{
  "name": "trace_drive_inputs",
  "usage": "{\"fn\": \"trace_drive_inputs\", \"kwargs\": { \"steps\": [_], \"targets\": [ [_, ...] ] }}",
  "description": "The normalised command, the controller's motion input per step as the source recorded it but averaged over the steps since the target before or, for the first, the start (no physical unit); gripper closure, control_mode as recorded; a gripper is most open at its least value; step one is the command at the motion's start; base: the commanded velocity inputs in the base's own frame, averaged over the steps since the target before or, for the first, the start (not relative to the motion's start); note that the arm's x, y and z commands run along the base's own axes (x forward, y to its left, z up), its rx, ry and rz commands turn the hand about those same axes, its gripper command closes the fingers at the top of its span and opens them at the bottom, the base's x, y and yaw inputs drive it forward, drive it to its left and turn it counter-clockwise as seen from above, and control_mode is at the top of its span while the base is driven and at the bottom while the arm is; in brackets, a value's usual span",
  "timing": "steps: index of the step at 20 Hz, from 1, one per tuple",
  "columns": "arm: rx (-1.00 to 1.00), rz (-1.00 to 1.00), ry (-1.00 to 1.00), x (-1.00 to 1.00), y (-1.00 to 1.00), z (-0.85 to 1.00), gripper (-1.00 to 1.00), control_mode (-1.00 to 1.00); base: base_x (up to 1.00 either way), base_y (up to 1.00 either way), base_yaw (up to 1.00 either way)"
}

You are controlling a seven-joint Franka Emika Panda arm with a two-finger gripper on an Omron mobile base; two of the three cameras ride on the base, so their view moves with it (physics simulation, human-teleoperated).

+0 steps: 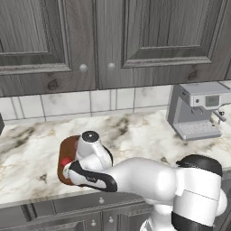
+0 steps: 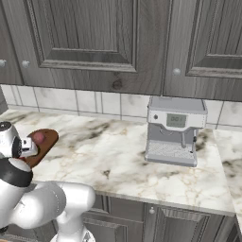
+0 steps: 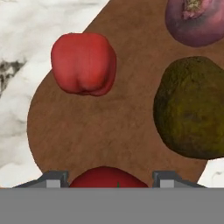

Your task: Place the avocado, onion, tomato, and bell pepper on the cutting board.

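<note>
Hand view, nearest item first: the tool [image 3: 109,179] sits low over the cutting board [image 3: 109,127], its two finger tips standing one on either side of the tomato [image 3: 108,177], a smooth red ball whose top shows between them. The jaws are closed on the tomato; whether it rests on the wood cannot be told.

Beyond the tool, the bell pepper [image 3: 84,63], red and lumpy, lies on the board toward its left edge. The avocado [image 3: 190,107], dull olive-brown, lies on the board to the right, apart from the pepper. The onion [image 3: 197,19], pink-purple, lies past the avocado, close to it at the far right.

Left base view: the arm bends low over the marble desk [image 1: 27,153], hiding most of the board; a red item [image 1: 66,161] shows at the hand.

Right base view: the board reaches out from behind the wrist, with the onion on its far end.

Further along the desk, well to the right, stands a grey coffee machine [image 2: 174,130] against the tiled wall, below dark wooden cabinets [image 2: 94,42].
</note>
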Motion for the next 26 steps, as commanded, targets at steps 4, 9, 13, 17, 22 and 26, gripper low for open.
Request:
{"fn": "trace_drive_inputs", "kwargs": {
  "steps": [4,9,13,17,22,26],
  "targets": [
    [-0.01,0.00,0.00,0.06,0.01,-0.34,1.00,-1.00,0.00,0.00,0.00],
    [-0.02,0.00,0.00,0.13,0.04,-0.27,1.00,-1.00,0.00,0.00,0.00],
    [0.00,0.00,0.00,0.19,0.01,-0.24,1.00,-1.00,0.00,0.00,0.00],
    [0.00,0.00,0.00,0.23,0.00,-0.24,-1.00,-1.00,0.00,0.00,0.00],
    [0.00,0.00,0.00,0.12,0.00,-0.06,-1.00,-1.00,0.00,0.00,0.00],
    [0.00,0.00,-0.03,0.00,0.00,0.05,-1.00,-1.00,0.00,0.00,0.00]
  ]
}}
